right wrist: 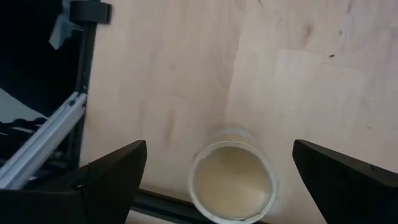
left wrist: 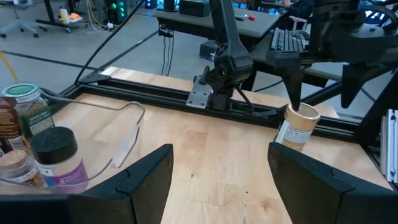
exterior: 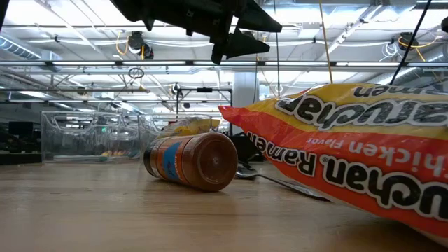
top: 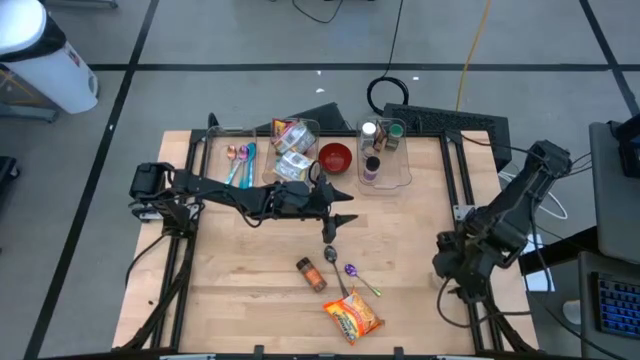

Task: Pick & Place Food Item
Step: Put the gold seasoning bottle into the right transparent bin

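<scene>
You have nothing gripped yet; the right gripper (right wrist: 211,180) hangs with fingers spread directly above the cream-lidded jar (right wrist: 231,180); left gripper (top: 345,208) empty, open mid-table; pick and place remain.

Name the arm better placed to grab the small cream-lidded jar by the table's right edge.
Right: its open right gripper hangs directly above the small cream-lidded jar. The left gripper, also open, is at mid-table.

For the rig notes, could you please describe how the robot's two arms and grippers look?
Both arms are black, built of jointed segments. The left gripper has two broad, flat, angular dark fingers; the right gripper has the same black wedge-shaped pair. No markings are legible.
</scene>
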Robot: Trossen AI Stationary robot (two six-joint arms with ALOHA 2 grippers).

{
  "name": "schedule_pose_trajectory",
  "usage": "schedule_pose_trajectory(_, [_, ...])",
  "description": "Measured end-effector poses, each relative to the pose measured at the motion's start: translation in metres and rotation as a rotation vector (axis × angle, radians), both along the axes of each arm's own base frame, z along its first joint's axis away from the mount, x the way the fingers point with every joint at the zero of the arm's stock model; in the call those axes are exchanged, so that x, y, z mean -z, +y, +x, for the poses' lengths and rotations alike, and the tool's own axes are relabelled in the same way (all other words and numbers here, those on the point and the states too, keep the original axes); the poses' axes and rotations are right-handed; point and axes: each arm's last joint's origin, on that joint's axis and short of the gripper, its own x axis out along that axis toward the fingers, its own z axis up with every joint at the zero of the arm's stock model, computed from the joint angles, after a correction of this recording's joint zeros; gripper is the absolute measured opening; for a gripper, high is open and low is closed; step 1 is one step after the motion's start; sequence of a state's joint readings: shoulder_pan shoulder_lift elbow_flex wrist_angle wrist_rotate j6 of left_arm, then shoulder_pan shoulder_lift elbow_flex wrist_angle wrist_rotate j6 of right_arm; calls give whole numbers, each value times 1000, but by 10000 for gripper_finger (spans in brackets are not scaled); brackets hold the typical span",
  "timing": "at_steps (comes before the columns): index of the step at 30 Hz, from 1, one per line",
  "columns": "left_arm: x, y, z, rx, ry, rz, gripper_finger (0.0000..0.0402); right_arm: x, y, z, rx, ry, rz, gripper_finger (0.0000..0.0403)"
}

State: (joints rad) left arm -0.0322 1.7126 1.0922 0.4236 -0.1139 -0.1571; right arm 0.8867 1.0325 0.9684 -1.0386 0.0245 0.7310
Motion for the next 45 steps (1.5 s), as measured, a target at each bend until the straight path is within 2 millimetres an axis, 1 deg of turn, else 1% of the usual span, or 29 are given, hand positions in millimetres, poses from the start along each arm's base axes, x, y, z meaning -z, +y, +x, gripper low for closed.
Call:
schedule_pose_trajectory(15, [0,0,0,5,2,26,271,0,1,-2,257,82,66,396])
schedule_pose_trajectory(21, [0,0,0,4,2,23,271,0,1,-2,249,85,66,396])
schedule_pose_trajectory(25, [0,0,0,4,3,23,271,0,1,-2,290,98,76,396])
schedule_pose_trajectory(30, [0,0,0,4,2,22,271,1,0,-2,265,92,64,396])
schedule_pose_trajectory(34, [0,0,0,2,2,16,271,2,-2,-5,299,123,41,396])
schedule_pose_trajectory(38, [0,0,0,2,1,15,271,3,-3,-7,289,180,42,396])
schedule_pose_trajectory(41, [0,0,0,2,1,14,271,8,-4,-9,292,221,38,396])
schedule_pose_trajectory(45, [0,0,0,2,1,14,271,21,-7,-14,291,322,21,396])
